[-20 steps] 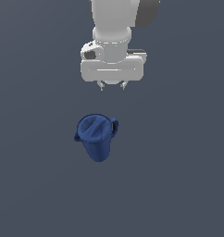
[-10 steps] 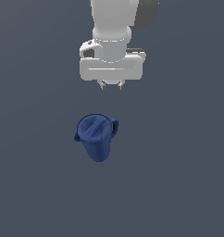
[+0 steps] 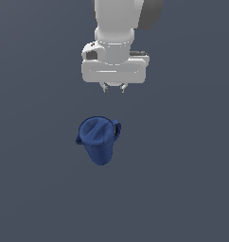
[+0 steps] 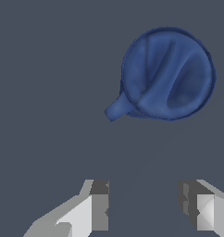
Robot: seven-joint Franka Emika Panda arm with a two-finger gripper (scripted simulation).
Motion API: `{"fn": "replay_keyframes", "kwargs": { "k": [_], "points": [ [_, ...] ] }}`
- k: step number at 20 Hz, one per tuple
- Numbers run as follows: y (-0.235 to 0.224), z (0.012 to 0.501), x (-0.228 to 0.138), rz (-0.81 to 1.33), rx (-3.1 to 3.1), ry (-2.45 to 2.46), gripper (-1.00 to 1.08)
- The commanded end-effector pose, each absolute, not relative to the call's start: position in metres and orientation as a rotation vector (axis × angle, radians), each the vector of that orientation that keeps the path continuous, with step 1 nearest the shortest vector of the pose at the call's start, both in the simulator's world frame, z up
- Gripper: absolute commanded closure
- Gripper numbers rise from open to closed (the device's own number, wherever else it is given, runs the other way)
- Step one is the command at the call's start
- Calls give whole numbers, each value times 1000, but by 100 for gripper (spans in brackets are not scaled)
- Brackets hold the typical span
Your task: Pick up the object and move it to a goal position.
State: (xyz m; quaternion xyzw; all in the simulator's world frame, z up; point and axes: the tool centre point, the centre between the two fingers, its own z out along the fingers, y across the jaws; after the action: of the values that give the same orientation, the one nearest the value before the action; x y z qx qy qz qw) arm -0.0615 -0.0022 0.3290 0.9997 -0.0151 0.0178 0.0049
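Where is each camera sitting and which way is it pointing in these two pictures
Exterior view: sits off the arm, high up, looking steeply down at the grey floor; it shows the blue pitcher and the white arm ending in the tool, which is apart from the pitcher.
Wrist view: rides on the wrist, looking down along the tool; its two fingers show with a clear gap, nothing between them, and the pitcher lies beyond.
Shared: both see the pitcher, the tool's fingers and the floor.
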Motion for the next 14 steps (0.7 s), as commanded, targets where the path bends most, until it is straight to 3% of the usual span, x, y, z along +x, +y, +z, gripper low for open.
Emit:
{"fn": "replay_keyframes", "kwargs": {
  "k": [1, 14],
  "points": [
    [-2, 327, -61, 54, 3120, -78, -20],
    [-2, 309, -55, 61, 3007, -354, -20]
  ]
}}
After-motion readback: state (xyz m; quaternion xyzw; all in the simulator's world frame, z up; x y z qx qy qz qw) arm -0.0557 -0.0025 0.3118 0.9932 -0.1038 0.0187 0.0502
